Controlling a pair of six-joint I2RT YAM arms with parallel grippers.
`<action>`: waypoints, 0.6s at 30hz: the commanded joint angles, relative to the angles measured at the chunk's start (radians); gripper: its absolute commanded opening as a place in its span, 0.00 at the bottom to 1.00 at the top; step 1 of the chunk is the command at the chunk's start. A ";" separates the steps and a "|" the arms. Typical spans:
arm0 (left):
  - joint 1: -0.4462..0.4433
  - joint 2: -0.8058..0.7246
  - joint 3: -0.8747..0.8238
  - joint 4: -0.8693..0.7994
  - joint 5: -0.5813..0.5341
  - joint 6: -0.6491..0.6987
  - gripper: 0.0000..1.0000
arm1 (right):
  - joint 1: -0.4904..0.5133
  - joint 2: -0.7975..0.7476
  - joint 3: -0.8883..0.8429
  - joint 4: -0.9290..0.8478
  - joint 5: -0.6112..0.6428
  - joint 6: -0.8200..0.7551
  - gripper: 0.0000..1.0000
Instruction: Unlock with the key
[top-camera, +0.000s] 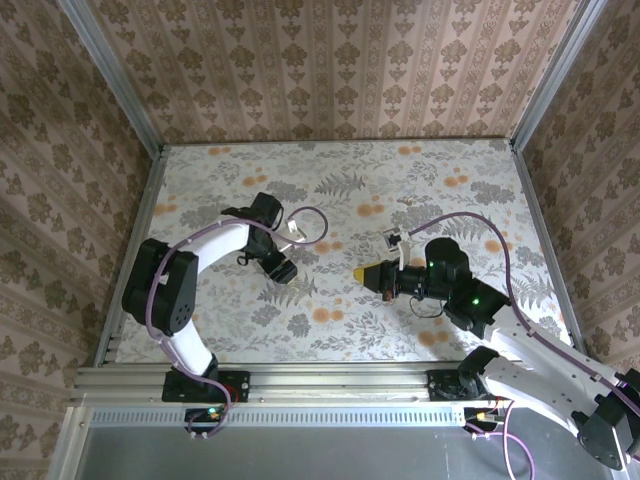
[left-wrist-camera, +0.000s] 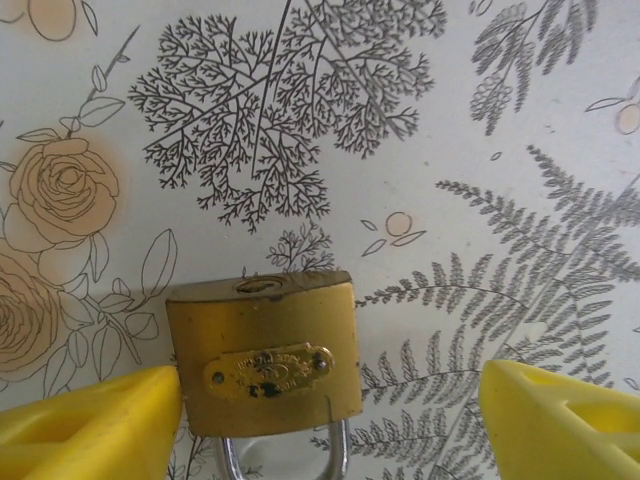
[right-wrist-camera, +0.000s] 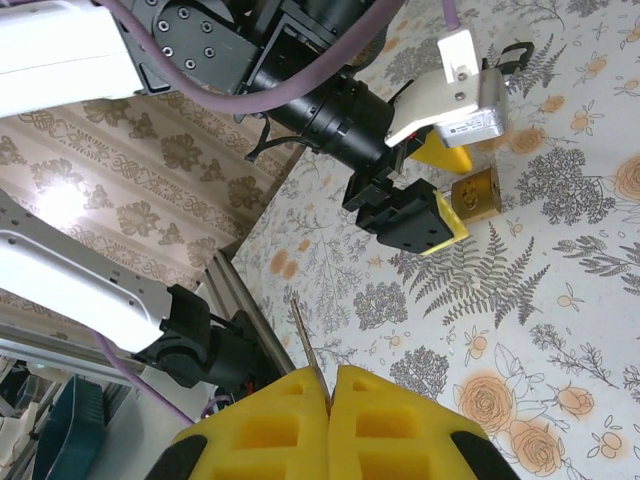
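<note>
Two risks: the left end effector (left-wrist-camera: 330, 400) straddles the padlock (left-wrist-camera: 265, 350) on the counter (left-wrist-camera: 520, 160) with jaws apart, so the padlock could skid. The right end effector (right-wrist-camera: 330, 395), well apart, pinches the thin key (right-wrist-camera: 305, 340), which might twist.

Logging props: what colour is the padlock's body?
The padlock body is brass-gold; left wrist view shows it best.

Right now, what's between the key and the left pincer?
Just bare flowery table, in the right wrist view. The right pincer pinches the key; the open left pincer straddles the padlock.
</note>
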 joint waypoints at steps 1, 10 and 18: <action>0.005 0.029 0.018 -0.017 -0.018 0.037 0.78 | 0.001 -0.016 -0.023 0.001 0.024 -0.003 0.00; 0.048 0.078 0.024 -0.010 -0.060 0.031 0.76 | 0.000 -0.007 -0.029 0.019 0.024 0.000 0.00; 0.049 0.092 0.027 -0.006 -0.055 0.020 0.74 | 0.001 -0.009 -0.035 0.019 0.029 0.002 0.00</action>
